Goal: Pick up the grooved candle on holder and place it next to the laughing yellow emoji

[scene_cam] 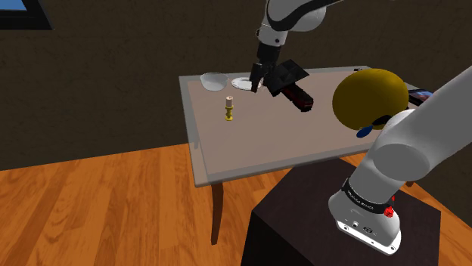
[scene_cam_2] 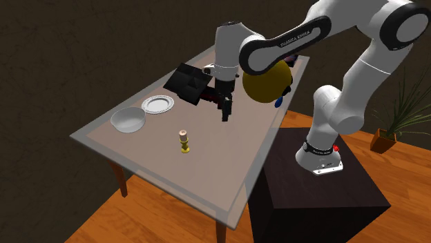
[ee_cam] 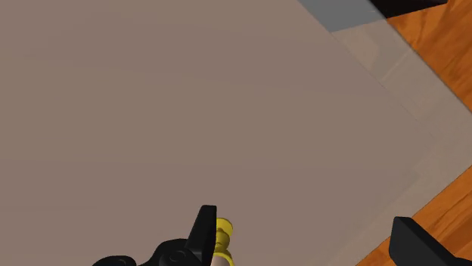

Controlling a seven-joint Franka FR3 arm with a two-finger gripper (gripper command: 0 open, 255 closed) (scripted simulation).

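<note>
The table (scene_cam: 257, 147) bears the candle (scene_cam: 229, 109); the hand (scene_cam: 257, 83) hovers nearby, spread.

- We see a beige candle (scene_cam: 228, 100) on its yellow holder (scene_cam: 228, 115).
- We see a mustard-yellow emoji (scene_cam: 371, 98).
- We see a grey-brown table (scene_cam: 265, 143), an orange plank-patterned floor (scene_cam: 91, 211) and a black gripper (scene_cam: 256, 86).

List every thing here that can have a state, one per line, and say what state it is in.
Gripper: open, above the table, holding nothing.
Candle: upright on the table, not held.
Bowl: upright, empty.
Plate: flat on the table, empty.
Yellow ball: on the table, untouched.
</note>
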